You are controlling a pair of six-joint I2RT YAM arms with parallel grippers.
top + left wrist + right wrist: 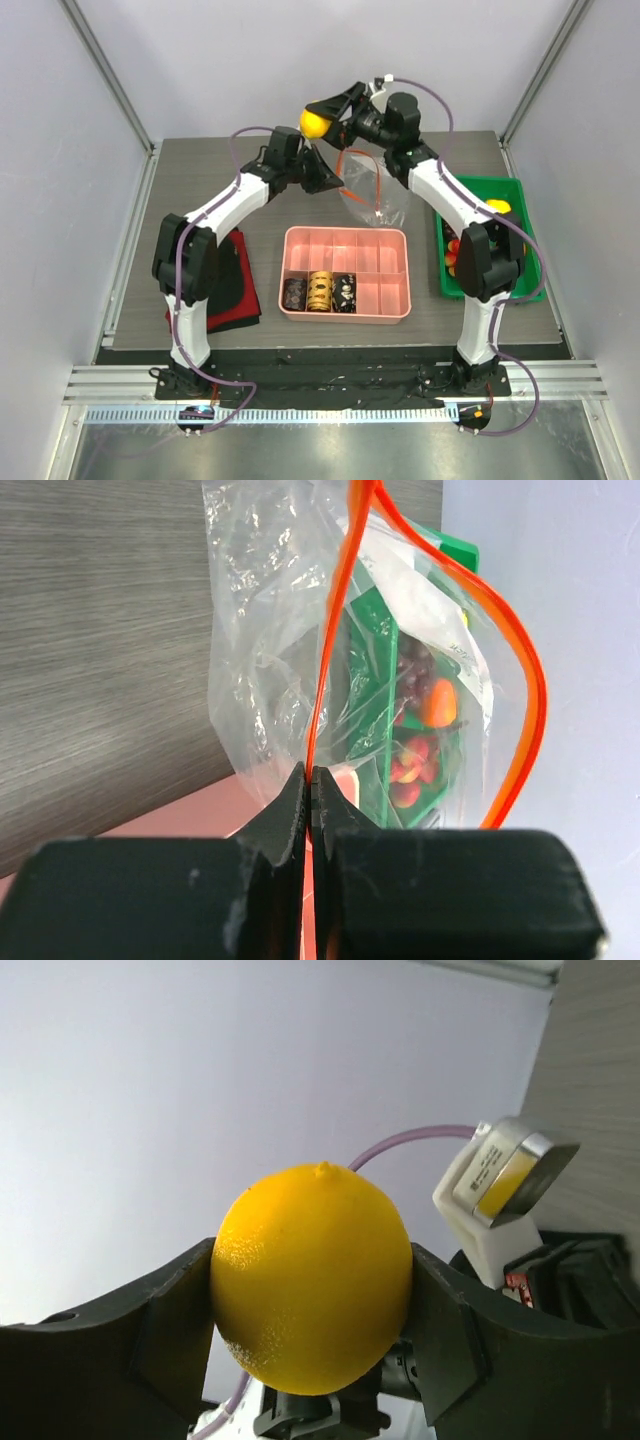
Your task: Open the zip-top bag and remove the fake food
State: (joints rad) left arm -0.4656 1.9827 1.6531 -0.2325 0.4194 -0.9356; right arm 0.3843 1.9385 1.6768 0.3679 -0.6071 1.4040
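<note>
The clear zip-top bag (pixel 372 195) hangs open at the table's back middle, its red-orange zip strip (pixel 335 630) spread in a loop. My left gripper (pixel 325 175) is shut on one side of that strip, seen close in the left wrist view (pixel 311 780). My right gripper (pixel 322 118) is raised above the bag and shut on a yellow lemon (pixel 312 1280), also seen from above (pixel 314 123). The bag looks empty. More fake fruit, red, orange and dark purple (pixel 425 705), lies in the green bin behind the bag.
A green bin (pixel 520 210) with fruit stands at the right. A pink divided tray (pixel 385 285) holds three dark and gold patterned cylinders (pixel 319 292) in front. A red and black cloth (pixel 235 290) lies at the left.
</note>
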